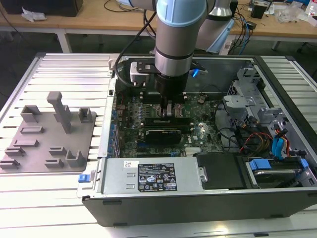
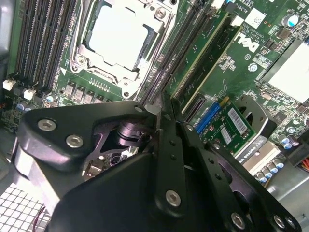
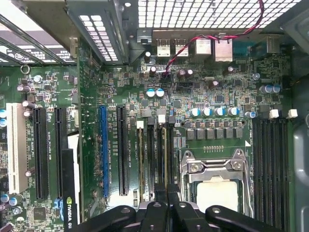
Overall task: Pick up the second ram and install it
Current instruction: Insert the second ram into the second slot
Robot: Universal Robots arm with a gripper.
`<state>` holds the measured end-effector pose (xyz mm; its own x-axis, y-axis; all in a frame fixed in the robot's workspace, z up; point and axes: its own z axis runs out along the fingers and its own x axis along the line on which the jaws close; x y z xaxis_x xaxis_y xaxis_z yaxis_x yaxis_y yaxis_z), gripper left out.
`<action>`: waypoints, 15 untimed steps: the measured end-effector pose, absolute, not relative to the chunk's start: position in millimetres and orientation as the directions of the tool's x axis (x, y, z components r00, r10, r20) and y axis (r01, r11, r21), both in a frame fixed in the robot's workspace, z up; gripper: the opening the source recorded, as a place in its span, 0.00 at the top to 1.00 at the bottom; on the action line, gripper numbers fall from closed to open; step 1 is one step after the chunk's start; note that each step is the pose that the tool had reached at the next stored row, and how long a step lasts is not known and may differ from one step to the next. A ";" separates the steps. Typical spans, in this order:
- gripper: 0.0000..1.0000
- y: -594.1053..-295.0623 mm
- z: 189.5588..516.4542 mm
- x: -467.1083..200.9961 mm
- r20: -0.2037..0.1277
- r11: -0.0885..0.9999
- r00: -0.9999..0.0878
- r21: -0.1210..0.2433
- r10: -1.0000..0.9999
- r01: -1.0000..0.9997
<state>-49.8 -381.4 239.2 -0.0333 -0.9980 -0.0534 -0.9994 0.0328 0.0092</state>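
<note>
Gripper: you've got the gripper (image 2: pixel 158 113) right down on the motherboard, fingertips drawn close and pinching a thin board edge-on; in the exterior view it (image 1: pixel 169 110) hangs straight down inside the open case
Second ram: the second ram (image 3: pixel 166 159) shows in the first wrist view as a narrow edge running out from between the fingertips, in line with one of the memory slots beside the processor socket; you cannot tell whether it is fully seated
Memory slots: the memory slots (image 3: pixel 154 154) lie side by side under the gripper, white latches at their ends
Seated stick: another green memory stick (image 2: pixel 203 53) already stands in a slot of the same bank, on the side away from the socket
Processor socket: the processor socket (image 2: pixel 118 36) sits just beside that bank, silver lid inside its metal frame
Graphics card: a black graphics card (image 1: pixel 161 135) lies across the board just in front of the gripper
Arm: the arm (image 1: pixel 173 29) rises straight up from the gripper
Power supply: a grey power supply (image 1: pixel 148 177) with a white label lies along the near wall of the computer case (image 1: pixel 198 206)
Fixture plate: the grey fixture plate (image 1: pixel 49 144) with its upright posts sits on the ribbed table at the exterior view's left, well apart from the case
Workbench: a wooden workbench (image 1: pixel 99 17) runs along the back
</note>
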 end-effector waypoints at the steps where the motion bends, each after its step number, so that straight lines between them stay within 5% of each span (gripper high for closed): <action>1: 0.91 -381.4 239.2 -50.1 -0.053 0.033 -0.033 0.009 -0.998 -0.999; 15: 0.91 -381.3 236.5 -50.5 -0.053 0.022 -0.023 0.009 -0.998 -1.000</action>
